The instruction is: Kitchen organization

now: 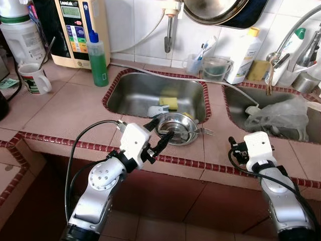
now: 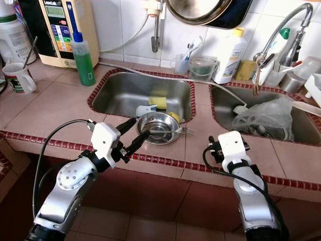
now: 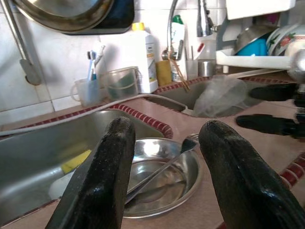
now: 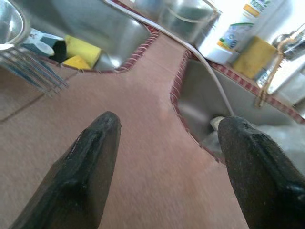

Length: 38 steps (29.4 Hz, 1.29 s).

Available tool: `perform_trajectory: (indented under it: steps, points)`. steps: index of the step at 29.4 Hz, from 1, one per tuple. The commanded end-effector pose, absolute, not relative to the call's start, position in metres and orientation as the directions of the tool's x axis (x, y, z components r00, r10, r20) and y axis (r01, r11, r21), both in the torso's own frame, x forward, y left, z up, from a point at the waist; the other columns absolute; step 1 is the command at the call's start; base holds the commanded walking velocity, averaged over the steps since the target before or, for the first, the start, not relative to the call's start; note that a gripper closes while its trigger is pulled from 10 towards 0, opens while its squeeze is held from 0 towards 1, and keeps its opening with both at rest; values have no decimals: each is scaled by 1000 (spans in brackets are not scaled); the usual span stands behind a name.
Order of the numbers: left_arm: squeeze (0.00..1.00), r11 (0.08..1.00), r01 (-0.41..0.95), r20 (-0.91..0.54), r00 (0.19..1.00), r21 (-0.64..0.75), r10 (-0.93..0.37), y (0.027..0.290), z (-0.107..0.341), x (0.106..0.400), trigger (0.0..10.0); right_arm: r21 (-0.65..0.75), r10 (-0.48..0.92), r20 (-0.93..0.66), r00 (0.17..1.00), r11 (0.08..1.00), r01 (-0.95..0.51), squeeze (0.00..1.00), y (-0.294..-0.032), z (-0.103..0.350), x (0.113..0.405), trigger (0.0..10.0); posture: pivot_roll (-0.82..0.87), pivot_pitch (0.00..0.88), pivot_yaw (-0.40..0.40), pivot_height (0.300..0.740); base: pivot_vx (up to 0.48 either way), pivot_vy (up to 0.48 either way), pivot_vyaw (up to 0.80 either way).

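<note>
A steel bowl [image 1: 176,129] sits on the tiled counter at the near rim of the left sink [image 1: 133,95]. A fork [image 1: 189,131] lies across the bowl, its tines pointing right over the counter. My left gripper [image 1: 159,133] is open just short of the bowl's near left edge, with nothing between its fingers. In the left wrist view the bowl [image 3: 162,183] and fork [image 3: 164,167] show through the gap. My right gripper [image 4: 170,121] is open and empty low over the counter strip between the two sinks, right of the bowl.
A yellow sponge [image 1: 169,102] lies in the left sink, and a clear plastic bag [image 1: 278,116] fills the right sink. A green bottle [image 1: 98,57], mug [image 1: 32,79], white bottle [image 1: 242,52] and toothbrush cup [image 1: 193,63] stand along the back. The counter edge [image 1: 200,165] runs below both wrists.
</note>
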<state>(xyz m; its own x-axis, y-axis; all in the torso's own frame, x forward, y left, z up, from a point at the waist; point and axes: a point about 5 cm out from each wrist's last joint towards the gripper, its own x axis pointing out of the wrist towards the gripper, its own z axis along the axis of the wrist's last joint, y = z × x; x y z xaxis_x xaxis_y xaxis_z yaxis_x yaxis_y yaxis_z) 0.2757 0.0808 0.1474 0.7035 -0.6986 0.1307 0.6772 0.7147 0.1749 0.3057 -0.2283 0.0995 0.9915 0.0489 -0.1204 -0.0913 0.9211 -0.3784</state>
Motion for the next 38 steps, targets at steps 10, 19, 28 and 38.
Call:
perform_trajectory:
  steps: [10, 19, 28, 38]
  points:
    - [0, 642, 735, 150, 624, 218, -766, 65, 162, 259, 10000, -394, 123, -167, 978, 901, -181, 0, -225, 106, 323, 10000, 72, 2, -72, 740, 0, 0, 0]
    - [0, 591, 768, 140, 575, 248, -806, 65, 163, 248, 10000, -398, 221, -201, 955, 872, -285, 0, -214, 96, 313, 10000, 75, 0, -81, 740, 0, 0, 0]
    - [0, 576, 776, 124, 565, 255, -816, 62, 163, 247, 10000, -392, 271, -240, 932, 851, -348, 0, -210, 94, 315, 10000, 79, 0, -83, 740, 0, 0, 0]
    - [0, 583, 772, 134, 569, 251, -811, 59, 166, 247, 10000, -403, 289, -295, 911, 827, -393, 0, -208, 96, 326, 10000, 90, 0, -98, 740, 0, 0, 0]
